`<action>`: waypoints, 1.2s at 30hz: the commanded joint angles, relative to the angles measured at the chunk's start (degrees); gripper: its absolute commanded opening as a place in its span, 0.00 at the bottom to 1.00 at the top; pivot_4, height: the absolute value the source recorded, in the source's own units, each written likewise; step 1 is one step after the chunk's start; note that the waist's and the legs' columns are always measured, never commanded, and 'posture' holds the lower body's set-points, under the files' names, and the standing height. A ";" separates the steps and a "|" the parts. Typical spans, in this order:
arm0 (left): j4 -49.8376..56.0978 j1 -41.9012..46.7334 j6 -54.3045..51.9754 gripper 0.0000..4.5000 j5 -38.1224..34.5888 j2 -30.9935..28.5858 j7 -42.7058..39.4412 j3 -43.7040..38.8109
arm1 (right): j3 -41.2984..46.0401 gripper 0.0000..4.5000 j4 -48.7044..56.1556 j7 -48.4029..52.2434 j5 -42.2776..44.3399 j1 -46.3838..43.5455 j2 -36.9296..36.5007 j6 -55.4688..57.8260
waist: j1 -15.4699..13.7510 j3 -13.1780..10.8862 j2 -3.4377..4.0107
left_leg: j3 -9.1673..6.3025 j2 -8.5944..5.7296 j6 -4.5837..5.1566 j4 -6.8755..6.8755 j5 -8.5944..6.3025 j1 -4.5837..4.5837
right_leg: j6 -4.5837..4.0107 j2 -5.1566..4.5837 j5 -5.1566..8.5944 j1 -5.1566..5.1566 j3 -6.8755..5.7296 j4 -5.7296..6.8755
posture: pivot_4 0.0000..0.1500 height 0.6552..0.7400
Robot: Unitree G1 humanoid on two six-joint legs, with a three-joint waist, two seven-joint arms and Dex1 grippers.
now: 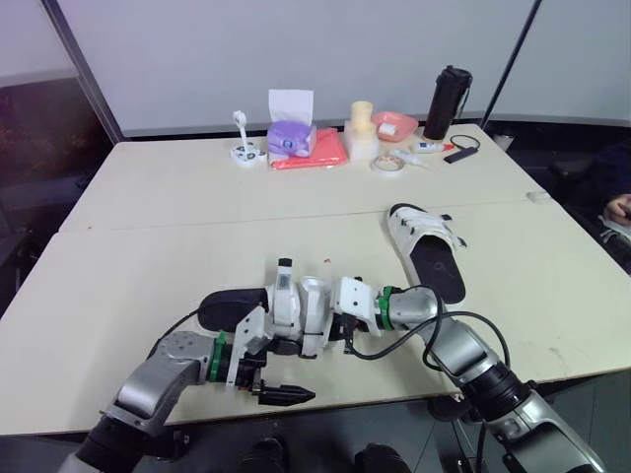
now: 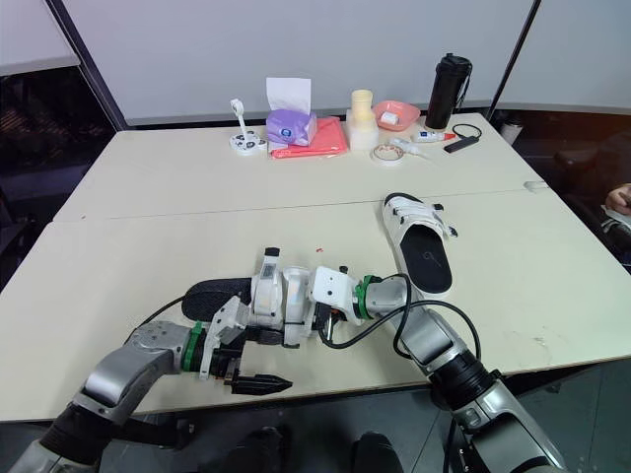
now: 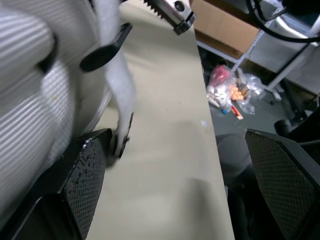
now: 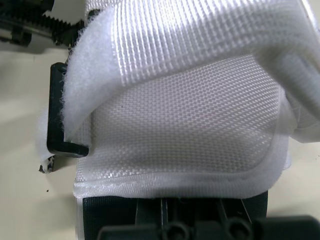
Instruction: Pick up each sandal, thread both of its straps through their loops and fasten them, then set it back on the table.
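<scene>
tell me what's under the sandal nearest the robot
The cream table shows beneath the near sandal at its black heel end. The right gripper covers the strap end, so under there cannot be seen.

An office-like workroom is showing: white wall panels (image 1: 177, 59) are backing a pale table (image 1: 197, 207), with a tissue box (image 1: 291, 138) and a flask (image 1: 447, 101) sitting along its far edge.

near sandal (image 1: 232, 305) by table (image 1: 177, 197) front edge | far sandal (image 1: 426, 251) to its right (sole down)
</scene>
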State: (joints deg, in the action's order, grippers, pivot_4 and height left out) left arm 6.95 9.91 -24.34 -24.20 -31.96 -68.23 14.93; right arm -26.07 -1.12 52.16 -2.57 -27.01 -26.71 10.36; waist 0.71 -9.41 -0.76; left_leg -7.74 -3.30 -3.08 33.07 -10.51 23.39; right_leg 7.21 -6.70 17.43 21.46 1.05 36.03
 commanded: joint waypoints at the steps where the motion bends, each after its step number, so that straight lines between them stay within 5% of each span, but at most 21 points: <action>1: -0.39 2.44 0.83 0.98 0.43 1.36 0.82 -0.19 | -2.84 0.00 -3.95 0.07 -3.77 2.84 -0.90 4.16 | -0.02 0.00 0.00 | 0.00 0.00 0.00 0.00 0.00 0.00 | 0.00 0.00 0.00 0.00 0.00 0.00 | 1.00 0.93; 4: -1.50 3.23 1.21 0.98 0.92 2.40 1.14 0.06 | -2.76 0.00 -3.73 -0.03 -3.81 3.04 -0.83 4.27 | -0.09 0.00 0.00 | -0.01 -0.01 0.00 0.01 0.00 0.00 | 0.00 0.00 0.00 -0.02 -0.03 0.00 | 1.00 0.93; 7: -2.35 3.68 1.50 0.80 1.20 3.19 1.53 -0.15 | -2.64 0.00 -3.44 -0.03 -4.04 3.38 -0.75 4.41 | -0.12 0.01 -0.01 | -0.01 -0.01 0.00 0.04 0.00 -0.01 | 0.00 -0.01 -0.01 -0.06 -0.06 0.00 | 1.00 0.93; 14: -2.56 3.88 0.69 0.02 0.83 3.69 1.67 -0.53 | -2.71 0.00 -2.99 -0.20 -4.24 3.81 -0.76 4.63 | -0.24 0.07 0.12 | -0.01 -0.02 0.10 0.01 0.06 0.00 | 0.03 0.05 0.00 -0.04 -0.09 0.00 | 1.00 0.93; 30: 14.69 -1.25 -8.52 0.00 -6.72 -15.11 -12.78 -0.25 | -2.58 0.00 -3.33 -0.18 -4.58 3.71 -0.61 4.35 | 0.30 0.06 0.17 | -0.01 0.02 -0.02 -0.11 -0.02 0.05 | -0.06 -0.03 0.12 0.03 -0.10 -0.02 | 1.00 0.93; 36: 15.72 4.01 -11.34 0.00 -11.25 -16.36 -13.00 -3.07 | -2.56 0.00 -4.21 -0.34 -4.60 3.05 -0.37 3.94 | 0.44 0.05 0.16 | -0.01 0.10 -0.02 -0.16 -0.13 0.05 | -0.10 0.21 0.28 0.13 -0.11 0.01 | 1.00 0.93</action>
State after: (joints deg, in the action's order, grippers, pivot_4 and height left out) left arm 19.39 12.84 -35.09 -32.07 -47.39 -78.57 13.70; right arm -26.40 0.86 51.92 -3.69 -26.35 -25.86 11.15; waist 1.15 -9.35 -0.60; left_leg -7.76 -3.19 -3.11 32.91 -10.64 23.45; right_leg 7.10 -6.46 17.71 21.59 0.94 36.06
